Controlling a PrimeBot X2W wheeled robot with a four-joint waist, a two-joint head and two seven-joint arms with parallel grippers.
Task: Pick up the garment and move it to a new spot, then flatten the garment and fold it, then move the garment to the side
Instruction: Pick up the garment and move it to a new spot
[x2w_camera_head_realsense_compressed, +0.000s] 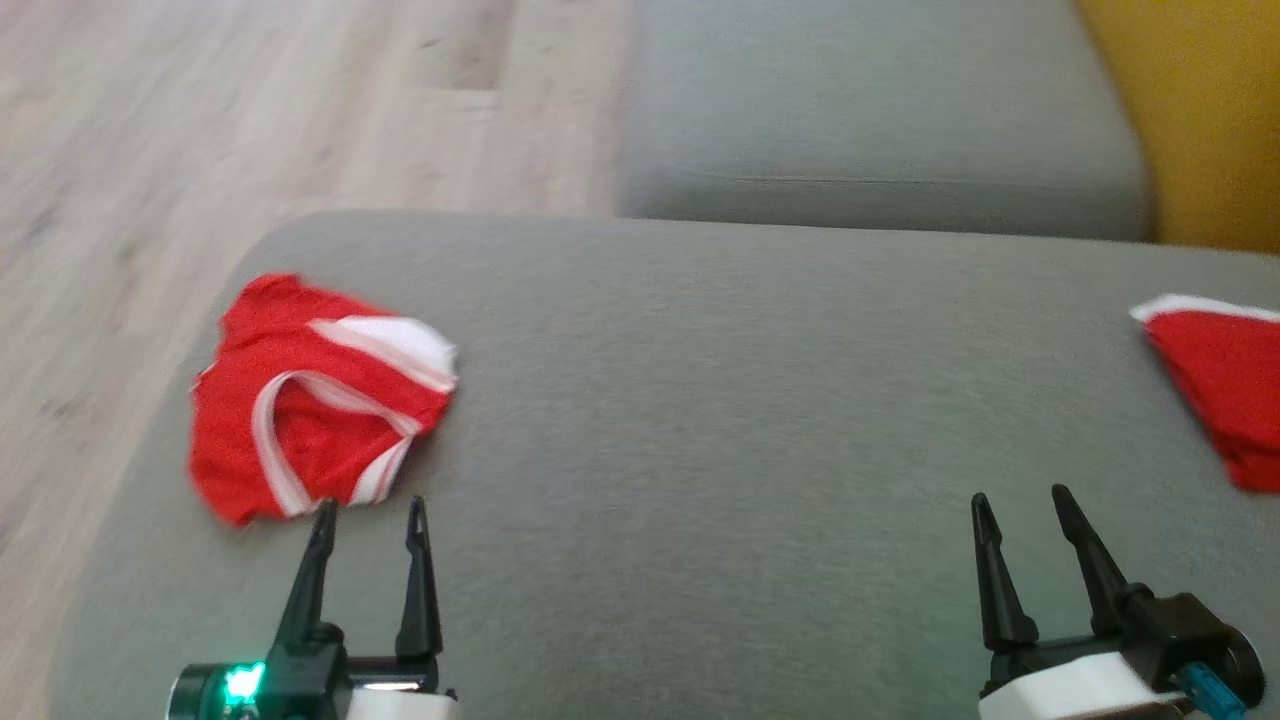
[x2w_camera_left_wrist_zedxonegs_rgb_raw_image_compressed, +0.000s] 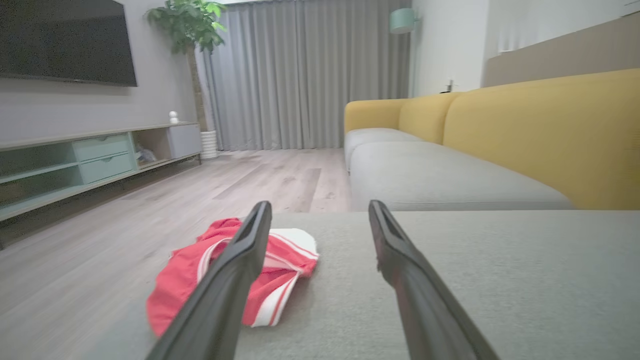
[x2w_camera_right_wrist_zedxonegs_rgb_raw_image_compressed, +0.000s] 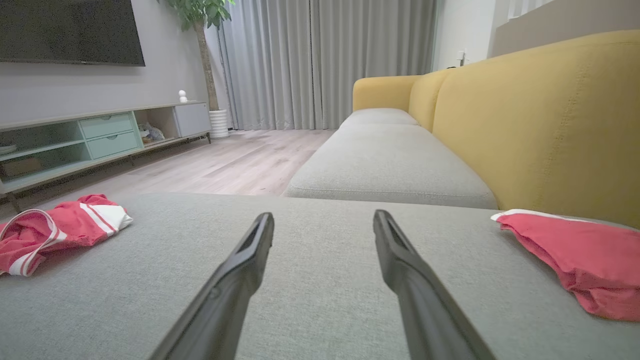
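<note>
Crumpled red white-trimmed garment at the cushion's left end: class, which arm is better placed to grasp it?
Left. The left gripper, jaws open, sits beside the crumpled red white-trimmed garment; the right gripper is far off.

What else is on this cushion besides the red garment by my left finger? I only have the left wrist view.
Observer: A second red garment lies at the cushion's far right, beside the yellow backrest.
Operator: Other arm near it?
Observer: No. The right gripper is open over bare cushion, apart from it.
Operator: Am I over my garment yet?
Observer: From the head view, the left gripper is open and reaches just to the crumpled garment's near edge, not past it.
</note>
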